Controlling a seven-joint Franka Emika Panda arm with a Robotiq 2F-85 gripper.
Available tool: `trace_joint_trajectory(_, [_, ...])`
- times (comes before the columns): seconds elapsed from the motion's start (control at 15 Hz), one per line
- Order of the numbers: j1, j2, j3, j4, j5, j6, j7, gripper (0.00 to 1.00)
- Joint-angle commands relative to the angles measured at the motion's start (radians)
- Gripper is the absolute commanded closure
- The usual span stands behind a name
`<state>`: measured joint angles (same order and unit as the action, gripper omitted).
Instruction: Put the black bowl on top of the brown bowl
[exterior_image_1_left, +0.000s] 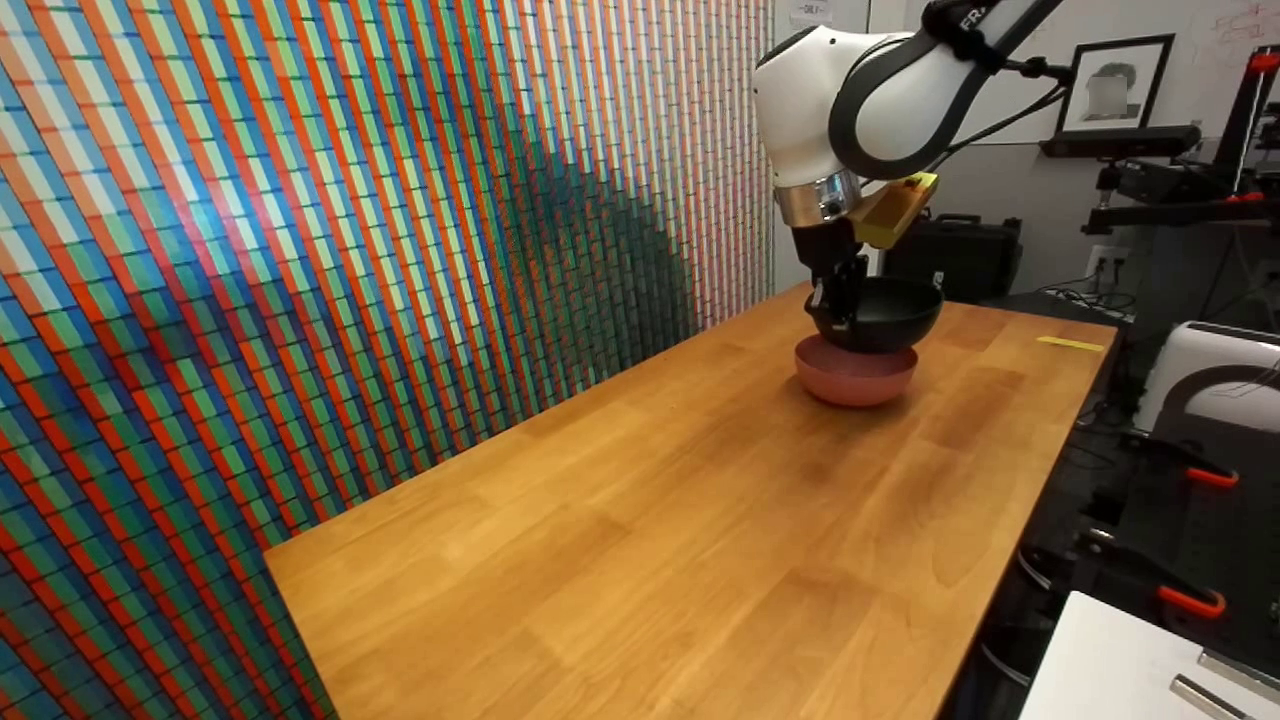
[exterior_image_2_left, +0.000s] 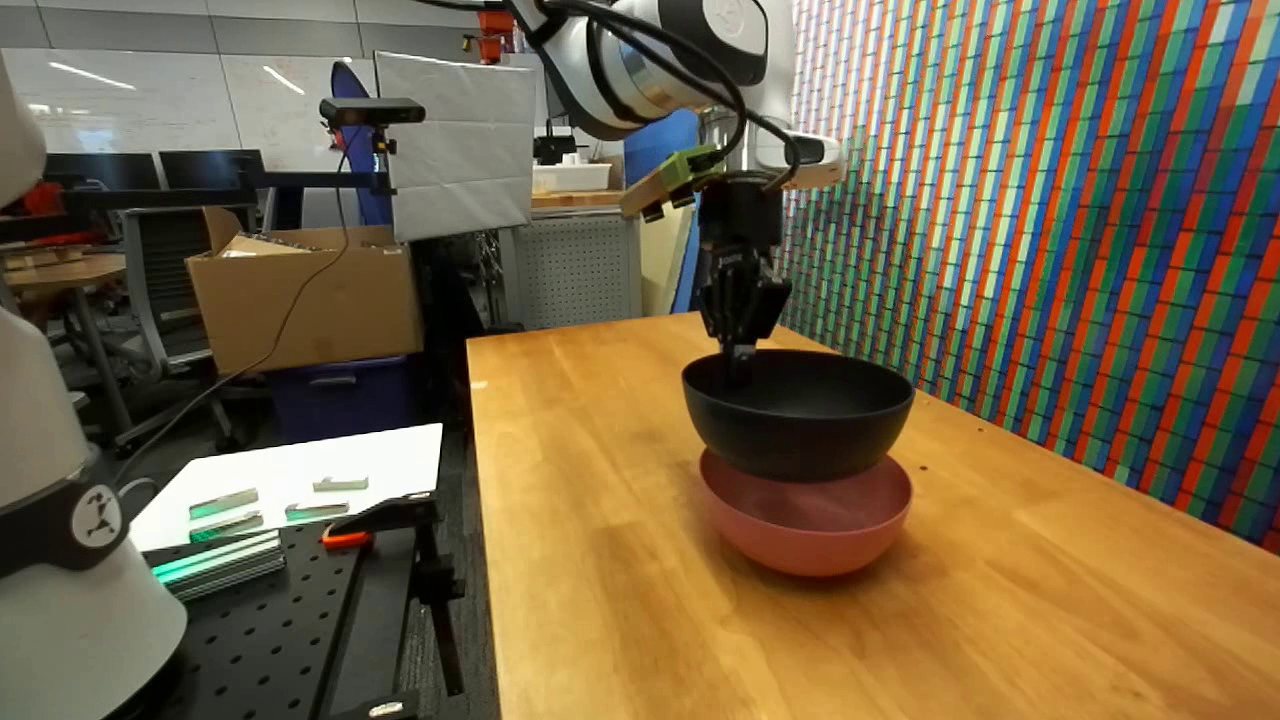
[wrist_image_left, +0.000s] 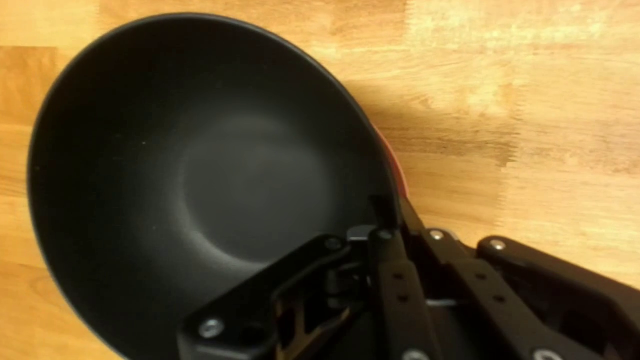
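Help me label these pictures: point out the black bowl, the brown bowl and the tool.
Black bowl (wrist_image_left: 250, 187), wrist view: on its inside floor.
Brown bowl (exterior_image_2_left: 812, 551), in an exterior view: on its outer wall.
Tool (wrist_image_left: 398, 215), wrist view: midway between its fingertips, at the black bowl's rim.

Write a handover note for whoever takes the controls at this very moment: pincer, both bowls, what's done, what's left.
Pincer: shut on the black bowl at its rim.
Bowls: the black one is held over the brown bowl, which sits on the table; whether they touch is unclear.
Done: black bowl gripped and positioned above.
Remaining: probably lower it if needed, release, back away.
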<state>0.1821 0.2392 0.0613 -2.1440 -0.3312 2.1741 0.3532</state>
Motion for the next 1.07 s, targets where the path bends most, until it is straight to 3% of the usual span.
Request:
trace_joint_trajectory(0.0, [-0.002, 0.032, -0.009, 0.025, -0.008, 0.038, 0.013, 0.99])
trace_joint_trajectory(0.27, [0.003, 0.057, -0.013, 0.038, -0.005, 0.059, 0.008, 0.99])
trace_joint_trajectory(0.33, [0.005, 0.059, -0.014, 0.038, -0.008, 0.064, 0.010, 0.70])
trace_joint_trajectory(0.47, [0.009, 0.057, -0.014, 0.037, -0.013, 0.058, 0.009, 0.64])
trace_joint_trajectory(1.0, [0.011, -0.017, 0.001, 0.038, 0.011, 0.026, -0.014, 0.02])
